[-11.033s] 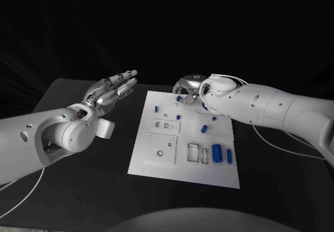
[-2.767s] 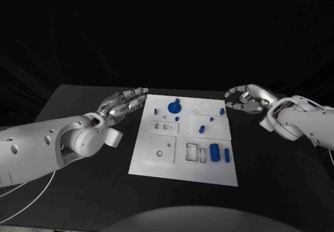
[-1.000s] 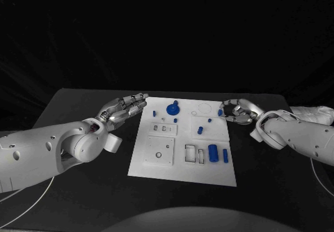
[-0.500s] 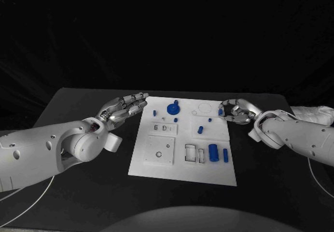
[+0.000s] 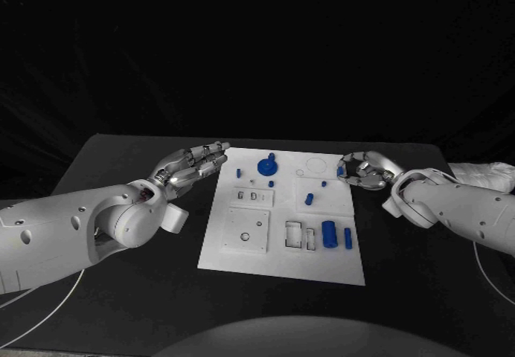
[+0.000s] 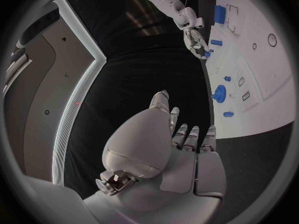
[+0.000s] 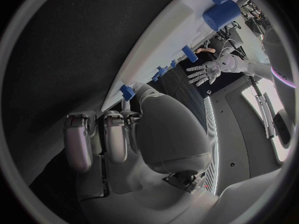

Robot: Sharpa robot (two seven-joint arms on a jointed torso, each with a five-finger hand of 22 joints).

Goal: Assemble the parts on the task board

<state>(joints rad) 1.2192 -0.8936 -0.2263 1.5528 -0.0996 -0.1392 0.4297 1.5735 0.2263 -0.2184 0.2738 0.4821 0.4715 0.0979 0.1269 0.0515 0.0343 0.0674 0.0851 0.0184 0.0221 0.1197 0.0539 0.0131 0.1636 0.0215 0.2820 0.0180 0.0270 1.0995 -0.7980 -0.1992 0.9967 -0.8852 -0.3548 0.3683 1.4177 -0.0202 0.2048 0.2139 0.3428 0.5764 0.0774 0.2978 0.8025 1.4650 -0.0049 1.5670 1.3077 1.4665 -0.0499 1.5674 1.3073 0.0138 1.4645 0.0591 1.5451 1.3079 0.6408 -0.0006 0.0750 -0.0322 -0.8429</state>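
Observation:
The white task board (image 5: 279,264) lies mid-table with several blue parts on it: a round knob piece (image 5: 267,164) at the far end, a thick cylinder (image 5: 328,233) and a slim bar (image 5: 347,238) near the right side. A small blue peg (image 5: 340,171) stands at the far right edge. My right hand (image 5: 363,171) sits beside that peg with fingers loosely curled; in the right wrist view the thumb is close to the peg (image 7: 127,91), contact unclear. My left hand (image 5: 199,165) hovers by the board's far left corner, fingers straight and apart, holding nothing.
Recessed white slots and a square plate with a hole (image 5: 247,230) occupy the board's near half. Black table (image 5: 129,297) surrounds the board on all sides. A crumpled white cloth (image 5: 483,172) lies at the far right.
Since 11 s ago the right hand left the knob piece and came to the board's right edge by the peg; the left hand lowered toward the board's corner. Almost nothing moved in the last second.

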